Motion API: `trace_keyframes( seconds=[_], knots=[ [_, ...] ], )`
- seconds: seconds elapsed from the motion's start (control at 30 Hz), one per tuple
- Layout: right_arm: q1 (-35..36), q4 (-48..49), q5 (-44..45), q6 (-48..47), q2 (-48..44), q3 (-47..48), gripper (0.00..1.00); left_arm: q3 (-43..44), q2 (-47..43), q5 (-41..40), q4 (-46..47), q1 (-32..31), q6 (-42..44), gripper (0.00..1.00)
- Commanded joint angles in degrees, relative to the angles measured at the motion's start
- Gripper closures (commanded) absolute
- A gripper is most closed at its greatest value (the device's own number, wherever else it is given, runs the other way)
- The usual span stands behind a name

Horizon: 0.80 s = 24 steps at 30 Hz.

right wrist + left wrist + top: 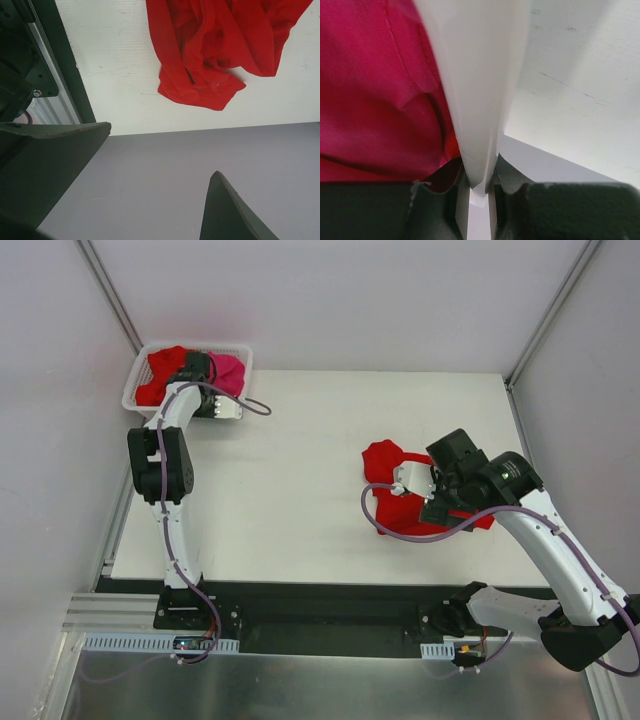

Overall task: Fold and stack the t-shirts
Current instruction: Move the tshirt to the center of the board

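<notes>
One red shirt [383, 462] lies crumpled on the table [280, 500] at centre right of the top view, with nothing folded or stacked yet. The other shirts sit in the basket [130, 395] at upper left: red ones [160, 375] on its left side, the pink one [230, 370] on its right. The right gripper [415, 480] hangs over the loose shirt with its jaws spread wide and nothing between them. In its own view [162, 150] the cloth [215, 50] shows bunched in overlapping folds at the top of the frame. The left gripper [203, 368] is at the front rim of the basket. Its jaws [477, 187] stand close together with a white piece in the gap and pink cloth [375, 100] pressed at the left. It most likely has hold of that white piece. We see two risks. If that white piece is the basket wall, lifting would drag the whole basket. And a pinch on the bunched red shirt could take several layers at once, so it would lift as a lump rather than spread flat.
</notes>
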Motion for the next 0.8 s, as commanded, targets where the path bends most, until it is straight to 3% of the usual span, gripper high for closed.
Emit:
trace_keyframes(
  seconds=[0.0, 0.43, 0.77],
  knots=[
    [0.29, -2.57, 0.1, 0.86, -0.25, 0.51, 0.04, 6.11, 5.18, -8.13, 5.51, 2.73, -3.48, 1.0],
    [0.37, -0.37, -0.86, -0.55, 0.46, 0.25, 0.04, -8.72, -1.75, -9.01, 5.6, -2.02, -13.15, 1.0],
    [0.37, 0.33, -1.57, -1.96, 0.02, -0.1, 0.04, -15.32, -5.53, -10.15, 6.04, -1.14, -16.32, 1.0]
  ],
)
